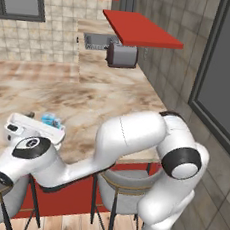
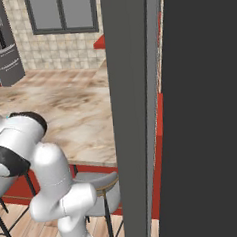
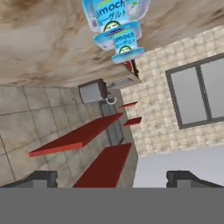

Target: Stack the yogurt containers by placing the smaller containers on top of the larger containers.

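Your gripper [image 3: 111,179] is released, its two dark fingertips [image 3: 40,178] spread wide with nothing between them. In the hand view, which is rolled over, you see the yogurt containers [image 3: 114,27] stacked on the marble counter [image 3: 39,43]: a mid-sized tub carrying a smaller tub [image 3: 124,43]. The bigger label reads "moch" in part; below it is "ーグルト", Japanese for yogurt. From the left base view, the light-blue stack [image 1: 51,121] sits just behind your hand.

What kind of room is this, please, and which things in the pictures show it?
Most likely a home kitchen: a marble-look counter with stools below it, a toaster under red shelves, tiled walls, and a refrigerator in the corner.
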You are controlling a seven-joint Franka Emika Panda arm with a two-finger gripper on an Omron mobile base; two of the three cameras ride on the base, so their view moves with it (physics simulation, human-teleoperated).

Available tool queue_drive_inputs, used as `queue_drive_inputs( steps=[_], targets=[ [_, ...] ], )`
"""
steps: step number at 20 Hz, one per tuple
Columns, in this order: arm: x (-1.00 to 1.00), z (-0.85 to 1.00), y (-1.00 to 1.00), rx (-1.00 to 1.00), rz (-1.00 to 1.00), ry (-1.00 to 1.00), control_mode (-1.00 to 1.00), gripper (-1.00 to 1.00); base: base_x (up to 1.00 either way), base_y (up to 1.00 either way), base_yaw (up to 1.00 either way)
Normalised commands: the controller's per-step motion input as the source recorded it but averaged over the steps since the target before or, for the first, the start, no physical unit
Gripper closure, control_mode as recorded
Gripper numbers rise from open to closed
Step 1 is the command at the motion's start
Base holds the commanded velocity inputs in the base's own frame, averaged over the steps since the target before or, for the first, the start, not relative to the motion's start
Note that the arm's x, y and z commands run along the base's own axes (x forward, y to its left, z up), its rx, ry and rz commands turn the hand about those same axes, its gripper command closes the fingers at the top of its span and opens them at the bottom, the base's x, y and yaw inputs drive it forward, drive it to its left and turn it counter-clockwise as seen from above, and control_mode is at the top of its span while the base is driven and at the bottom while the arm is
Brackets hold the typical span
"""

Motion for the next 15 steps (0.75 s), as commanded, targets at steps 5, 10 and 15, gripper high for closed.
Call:
queue_drive_inputs(
  steps=[5, 10, 15],
  targets=[
    [-1.00, 1.00, -0.77, 0.31, 0.00, 0.00, -1.00, -1.00, 0.00, 0.00, 0.00],
    [-0.89, 1.00, -0.95, 0.36, 0.00, 0.02, -1.00, -1.00, 0.00, 0.00, 0.00],
    [-0.81, 0.97, -1.00, 0.36, 0.00, 0.14, -1.00, -1.00, 0.00, 0.00, 0.00]
  ],
)
